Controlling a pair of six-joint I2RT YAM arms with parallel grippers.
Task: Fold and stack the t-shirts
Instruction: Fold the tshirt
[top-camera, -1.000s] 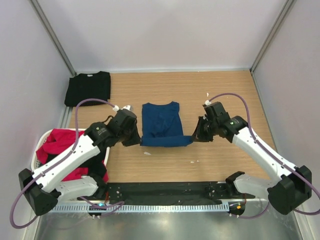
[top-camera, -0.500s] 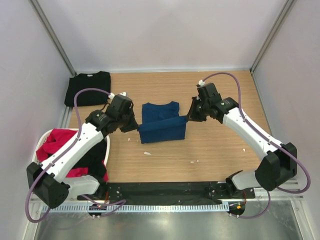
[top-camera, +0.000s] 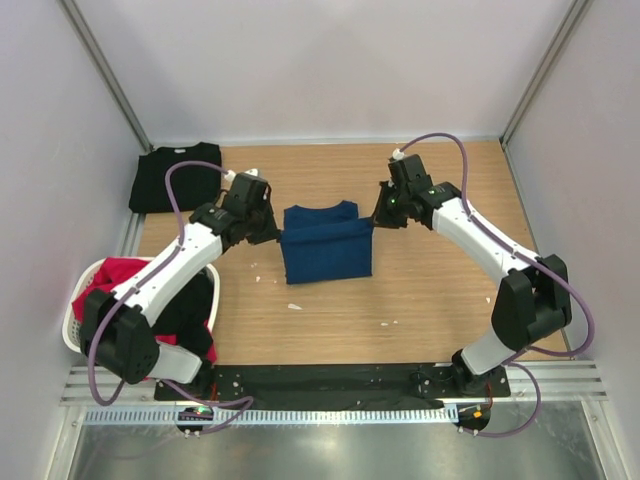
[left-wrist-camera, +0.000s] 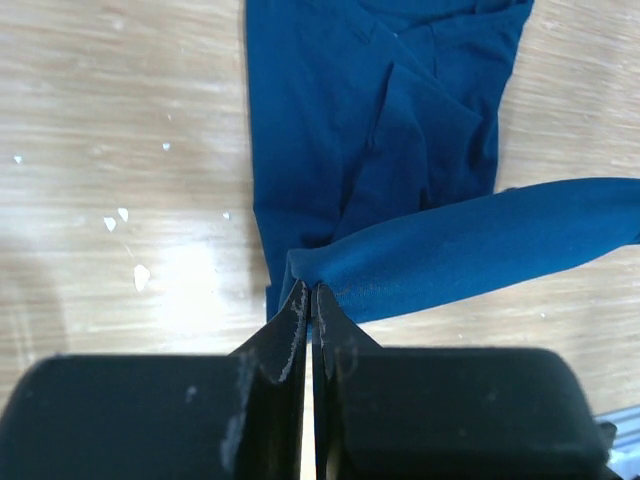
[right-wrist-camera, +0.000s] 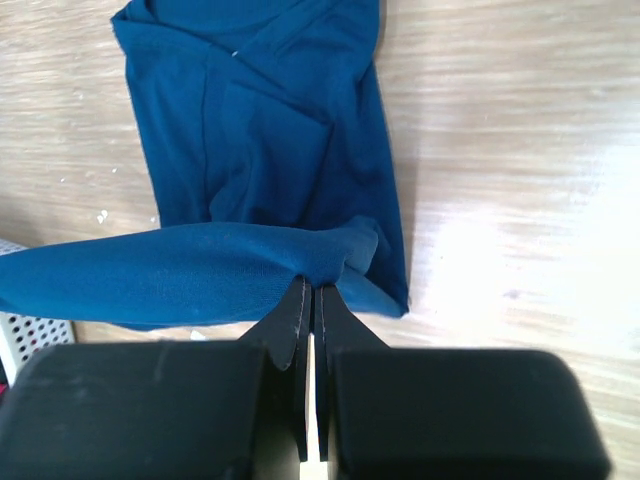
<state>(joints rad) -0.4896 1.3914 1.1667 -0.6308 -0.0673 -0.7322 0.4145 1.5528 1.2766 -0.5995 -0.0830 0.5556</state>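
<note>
Jaws L+R tight on navy tee (top-camera: 325, 262)

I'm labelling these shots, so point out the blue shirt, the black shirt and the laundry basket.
blue shirt (top-camera: 325, 258), top view, middle of the folded layer.
black shirt (top-camera: 176, 180), top view, centre of its body.
laundry basket (top-camera: 70, 325), top view, white left rim.

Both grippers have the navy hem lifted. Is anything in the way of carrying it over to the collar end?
Nothing visible. The left gripper and right gripper are shut on the hem of the navy t-shirt, and only its own flat cloth lies between there and the collar.
</note>
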